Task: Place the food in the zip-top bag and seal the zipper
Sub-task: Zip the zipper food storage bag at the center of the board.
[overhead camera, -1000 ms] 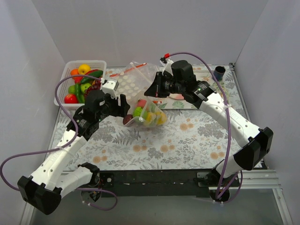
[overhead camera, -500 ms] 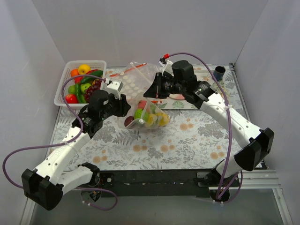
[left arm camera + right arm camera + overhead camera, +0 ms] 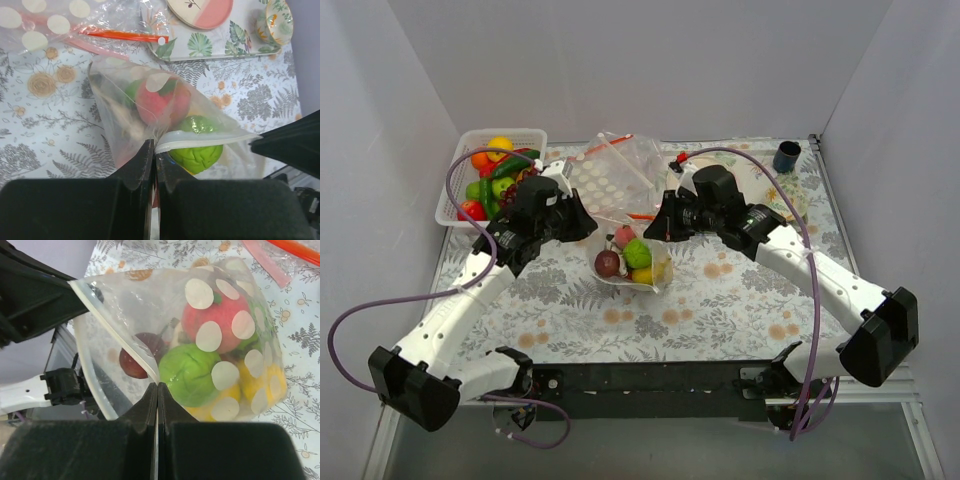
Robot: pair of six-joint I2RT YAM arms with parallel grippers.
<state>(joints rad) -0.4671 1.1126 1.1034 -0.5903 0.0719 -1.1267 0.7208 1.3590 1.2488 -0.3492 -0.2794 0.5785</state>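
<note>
Two grippers share one load: a transparent crinkly plastic bag with white polka dots [image 3: 632,272], hung between them near the middle of the floral tablecloth [image 3: 720,300]. Whether its bottom rests on the cloth or hangs just over it, cannot tell.

Left gripper [image 3: 586,224]: clamped tight on the left end of the bag's whitish mouth strip [image 3: 210,137]. The wrist view shows its black fingers [image 3: 135,170] pressed together, film pinched between.

Right gripper [image 3: 656,226]: likewise closed on the right end of that strip, fingers [image 3: 145,405] meeting with only plastic between. The strip runs taut from claw to claw. Mouth sealed or not: cannot tell.

Inside the bag:
- green lumpy toy round [image 3: 187,372]
- red round with a green cap [image 3: 215,315]
- dark maroon round [image 3: 135,362]
- yellow pieces [image 3: 265,385] lowest

Far left, well apart from the bag: a white slatted plastic basket [image 3: 455,190] holding more toy food [image 3: 498,178] in yellow, orange, red and green.

Beyond the held bag: a second dotted transparent bag [image 3: 620,160] lies crumpled on the cloth, a thin orange-red strip [image 3: 125,36] along its edge. Right of it is a leaf-printed tray [image 3: 220,50] bearing a pink and cream plate [image 3: 200,10]. A dark cup [image 3: 786,156] stands at the far right corner.
</note>
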